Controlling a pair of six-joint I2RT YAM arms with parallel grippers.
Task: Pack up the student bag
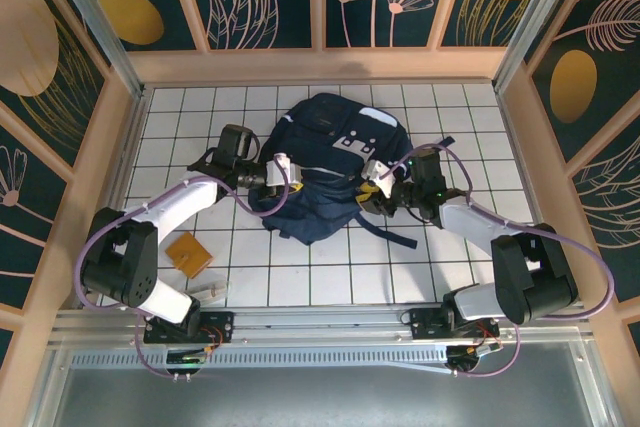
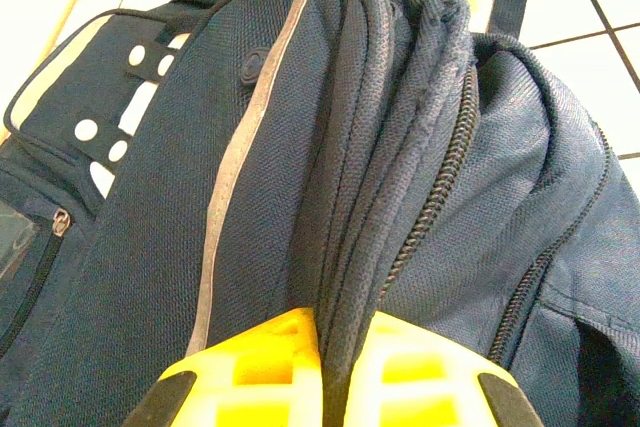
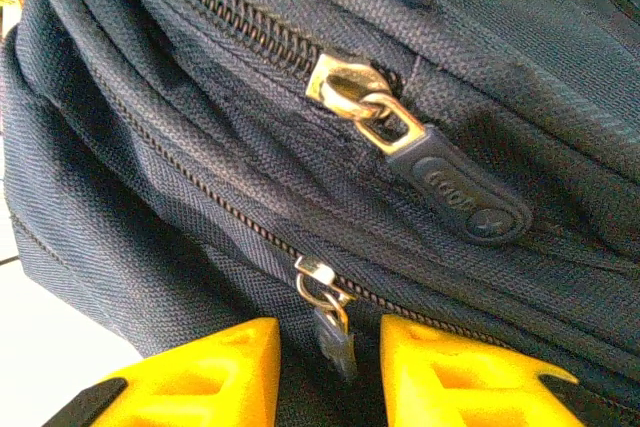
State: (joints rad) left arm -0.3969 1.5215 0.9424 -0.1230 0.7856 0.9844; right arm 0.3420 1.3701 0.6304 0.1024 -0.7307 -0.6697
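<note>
The student bag [image 1: 322, 162], dark navy with a pale stripe and grey buckle patches, lies in the middle of the tiled table. My left gripper [image 1: 283, 173] is at its left side, shut on a raised fold of the bag's piped seam [image 2: 345, 337] beside a zip line. My right gripper [image 1: 375, 189] is at the bag's right side. Its yellow fingers [image 3: 215, 372] stand apart on either side of a small metal zip slider with a dark pull [image 3: 335, 332], and the pull hangs free in the gap. A second slider with a rubber tab [image 3: 440, 182] sits above it.
A flat orange square [image 1: 188, 253] and a pale small object [image 1: 210, 290] lie at the near left. A black strap [image 1: 392, 237] trails from the bag toward the right arm. Wooden walls [image 1: 320, 65] enclose the table.
</note>
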